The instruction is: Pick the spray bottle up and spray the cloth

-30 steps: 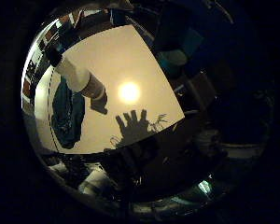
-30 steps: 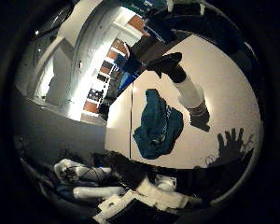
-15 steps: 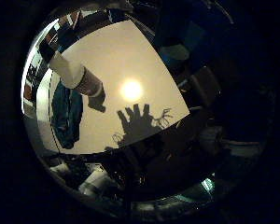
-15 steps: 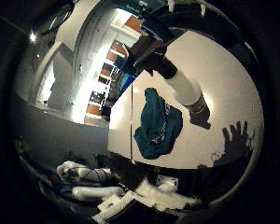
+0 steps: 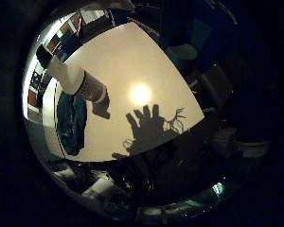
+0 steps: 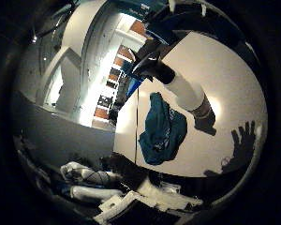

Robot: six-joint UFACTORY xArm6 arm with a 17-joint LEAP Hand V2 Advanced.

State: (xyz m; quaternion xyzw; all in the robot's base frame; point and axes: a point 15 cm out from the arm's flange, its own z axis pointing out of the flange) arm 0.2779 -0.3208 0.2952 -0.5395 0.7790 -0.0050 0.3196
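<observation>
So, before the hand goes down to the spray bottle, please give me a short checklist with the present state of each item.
1. Spray bottle stands upright on the table: ok.
2. Cloth lies beside the bottle, not under it: ok.
3. Bare table around the bottle for the approach: ok.
4. Bottle not yet held: ok.
5. Nozzle faces the cloth: cannot tell.
6. Fingers open: cannot tell, only the hand's shadow shows.

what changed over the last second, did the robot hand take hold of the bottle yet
No, nothing has been taken hold of or let go. The whole view has shifted and the spray bottle looks somewhat larger, so the palm has moved, seemingly toward it. The bottle stays upright on the white table, beside the teal cloth, which lies as before.
</observation>
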